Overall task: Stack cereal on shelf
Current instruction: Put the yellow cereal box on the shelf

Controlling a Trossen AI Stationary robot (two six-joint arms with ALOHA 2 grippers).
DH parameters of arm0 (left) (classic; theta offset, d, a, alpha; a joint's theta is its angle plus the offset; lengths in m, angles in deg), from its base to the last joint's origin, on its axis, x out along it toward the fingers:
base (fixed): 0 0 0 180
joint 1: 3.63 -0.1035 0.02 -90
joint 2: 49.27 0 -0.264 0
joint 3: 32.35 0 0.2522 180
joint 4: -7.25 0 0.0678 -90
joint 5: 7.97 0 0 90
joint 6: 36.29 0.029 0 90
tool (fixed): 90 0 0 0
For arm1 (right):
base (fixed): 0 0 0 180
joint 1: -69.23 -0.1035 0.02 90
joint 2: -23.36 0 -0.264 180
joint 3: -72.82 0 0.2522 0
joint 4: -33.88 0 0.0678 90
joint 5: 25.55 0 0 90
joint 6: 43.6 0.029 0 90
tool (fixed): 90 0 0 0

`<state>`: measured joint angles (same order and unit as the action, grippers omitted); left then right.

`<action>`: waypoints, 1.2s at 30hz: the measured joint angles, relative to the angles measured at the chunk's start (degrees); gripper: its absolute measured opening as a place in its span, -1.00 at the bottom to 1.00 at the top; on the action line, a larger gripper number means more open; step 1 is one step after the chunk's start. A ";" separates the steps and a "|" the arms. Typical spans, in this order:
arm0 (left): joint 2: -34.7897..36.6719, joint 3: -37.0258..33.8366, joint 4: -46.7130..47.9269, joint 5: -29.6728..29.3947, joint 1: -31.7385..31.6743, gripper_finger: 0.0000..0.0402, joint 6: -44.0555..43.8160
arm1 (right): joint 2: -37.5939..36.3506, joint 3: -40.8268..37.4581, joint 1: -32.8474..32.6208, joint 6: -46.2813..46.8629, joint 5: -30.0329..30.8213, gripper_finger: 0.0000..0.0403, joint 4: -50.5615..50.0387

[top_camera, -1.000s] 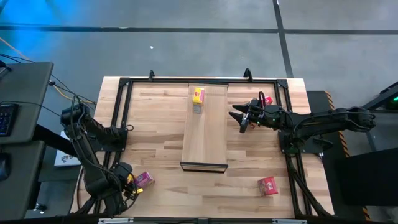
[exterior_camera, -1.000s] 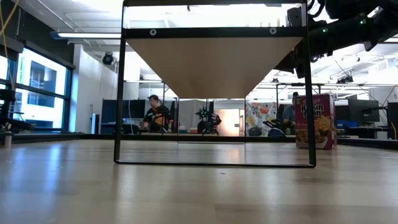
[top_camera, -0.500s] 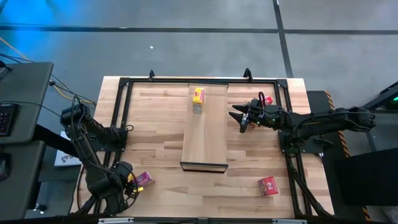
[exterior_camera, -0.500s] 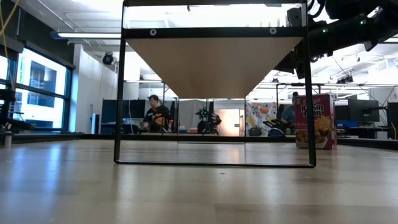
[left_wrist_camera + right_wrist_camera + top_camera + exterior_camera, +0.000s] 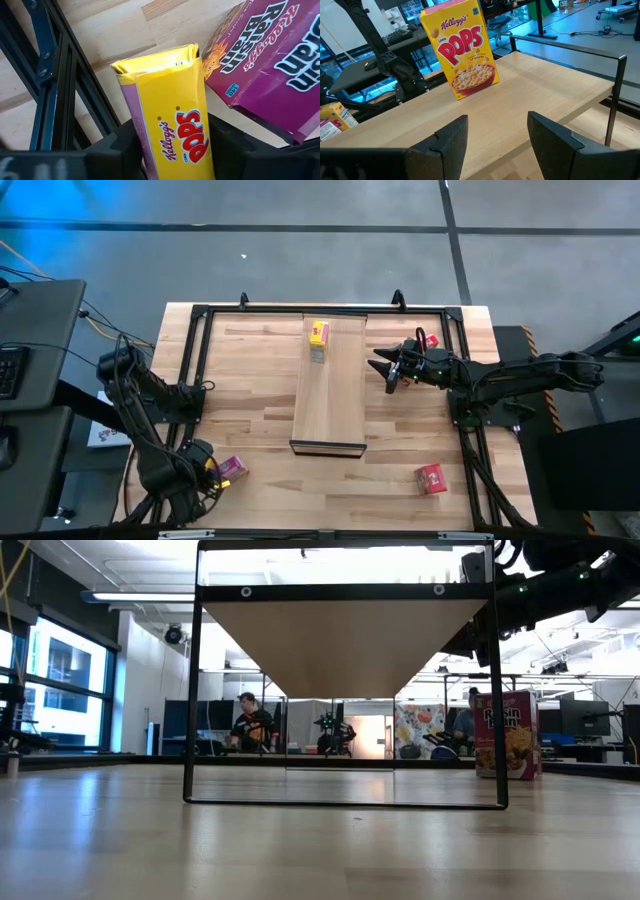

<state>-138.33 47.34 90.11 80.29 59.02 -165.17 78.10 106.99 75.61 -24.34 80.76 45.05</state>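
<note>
The shelf is a long light-wood board on a black frame at mid-table. One yellow cereal box stands upright on its far end and also shows in the right wrist view. My right gripper is open and empty, just right of the shelf and level with its top. My left gripper is at the table's near left corner, shut on a second yellow box. A pink-magenta box lies flat on the table beside that yellow box; the left wrist view shows it too. My left gripper pinches the yellow box between its two fingers, one on each narrow side, at the lower part of the box. The box runs along the fingers, its flapped end pointing away from them. Whether it is clear of the table, I cannot tell.
A red box lies near the table's near right corner. Another box stands upright at the far right beside my right arm; in the low view it is magenta. The black frame rails run along the table's sides.
</note>
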 joint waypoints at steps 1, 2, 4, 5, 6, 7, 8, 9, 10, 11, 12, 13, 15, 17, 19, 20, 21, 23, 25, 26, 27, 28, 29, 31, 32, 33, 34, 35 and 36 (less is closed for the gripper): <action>0.13 0.00 0.03 0.00 0.00 -0.20 0.00 | 0.00 0.00 -0.02 0.00 0.00 -0.02 0.00; 0.38 0.00 0.05 0.00 0.00 -0.23 0.02 | 0.00 0.00 0.00 0.00 0.00 -0.02 0.00; 1.16 0.00 0.11 -0.10 0.00 -0.29 0.02 | 0.00 0.00 -0.02 -0.04 0.02 -0.02 0.00; 1.69 0.00 0.11 -0.23 0.00 -0.31 0.02 | 0.00 0.00 -0.01 -0.03 0.01 -0.02 0.00; 2.20 0.00 0.11 -0.26 0.00 -0.32 0.02 | 0.00 0.00 0.00 0.02 0.00 -0.02 -0.01; 2.91 0.00 0.11 -0.30 0.00 -0.33 0.14 | 0.00 0.00 -0.01 0.18 0.01 -0.02 -0.05; 3.73 0.00 0.11 -0.44 0.00 -0.34 0.24 | 0.00 0.00 -0.02 0.22 0.00 -0.02 -0.16; 4.65 0.00 0.13 -0.48 0.00 -0.34 0.48 | 0.00 0.00 0.00 0.22 0.00 -0.02 -0.32; 5.65 0.00 0.15 -0.64 0.01 -0.34 0.49 | 0.00 0.00 0.00 0.22 0.00 -0.02 -0.48; 6.74 0.00 0.27 -1.29 0.02 -0.34 0.50 | 0.00 0.00 0.00 0.22 0.00 -0.02 -0.50; 7.83 0.00 0.35 -2.22 0.04 -0.34 0.50 | 0.00 0.00 -0.02 0.22 0.00 -0.02 -0.56; 8.97 0.00 0.35 -3.19 0.04 -0.34 0.50 | 0.00 0.00 -0.02 0.22 0.00 -0.02 -0.67; 11.56 0.00 0.58 -5.18 0.04 -0.34 0.75 | 0.00 0.00 -0.02 0.22 0.01 -0.02 -0.76; 14.15 0.00 0.89 -7.62 0.04 -0.34 1.87 | 0.00 0.00 0.00 0.22 0.02 -0.02 -0.74; 16.73 0.02 1.45 -10.46 0.04 -0.34 2.06 | 0.00 0.00 -0.02 0.22 0.00 -0.02 -0.74; 17.97 0.02 2.41 -12.13 0.04 -0.34 1.90 | 0.00 0.00 -0.02 0.24 0.00 -0.02 -0.74; 19.10 0.02 3.47 -13.87 0.04 -0.34 1.88 | 0.00 0.00 -0.01 0.22 0.01 -0.02 -0.74; 20.96 0.02 5.59 -17.44 0.00 -0.34 1.97 | 0.00 0.00 -0.01 0.23 0.01 -0.02 -0.74; 22.46 0.02 7.75 -21.64 -0.04 -0.34 1.97 | 0.00 0.00 -0.02 0.24 0.02 -0.02 -0.74; 23.11 0.02 8.55 -23.75 -0.20 -0.34 2.06 | 0.00 0.00 -0.02 0.24 0.00 -0.02 -0.74; 23.64 0.02 9.06 -25.52 -0.53 -0.34 2.43 | 0.00 0.00 -0.02 0.24 0.02 -0.02 -0.76; 24.07 0.04 9.36 -27.03 -0.97 -0.34 3.26 | 0.00 0.00 -0.02 0.24 0.00 -0.02 -0.75; 24.46 0.04 9.40 -28.29 -1.57 -0.34 4.42 | 0.00 0.00 -0.01 0.24 0.00 -0.02 -0.76; 25.29 0.03 9.27 -30.40 -3.01 -0.34 7.22 | 0.00 0.00 -0.01 0.24 0.00 -0.02 -0.74; 25.67 0.04 9.22 -30.92 -3.82 -0.34 8.50 | 0.00 0.00 -0.01 0.23 0.01 -0.02 -0.76; 26.04 0.04 9.11 -31.21 -4.74 -0.34 9.84 | 0.00 0.00 -0.02 0.24 0.00 -0.02 -0.76; 26.37 0.04 8.94 -31.50 -5.64 -0.34 11.32 | 0.00 0.00 -0.02 0.24 0.00 -0.02 -0.76; 26.71 0.04 8.77 -31.98 -6.53 -0.34 12.85 | 0.00 0.00 -0.02 0.24 0.01 -0.02 -0.76; 27.12 0.04 8.53 -32.47 -7.47 -0.34 14.36 | 0.00 0.00 0.00 0.24 0.02 -0.02 -0.76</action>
<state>-111.21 47.38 98.64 47.83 51.55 -150.80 78.10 106.99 75.61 -24.10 80.78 44.28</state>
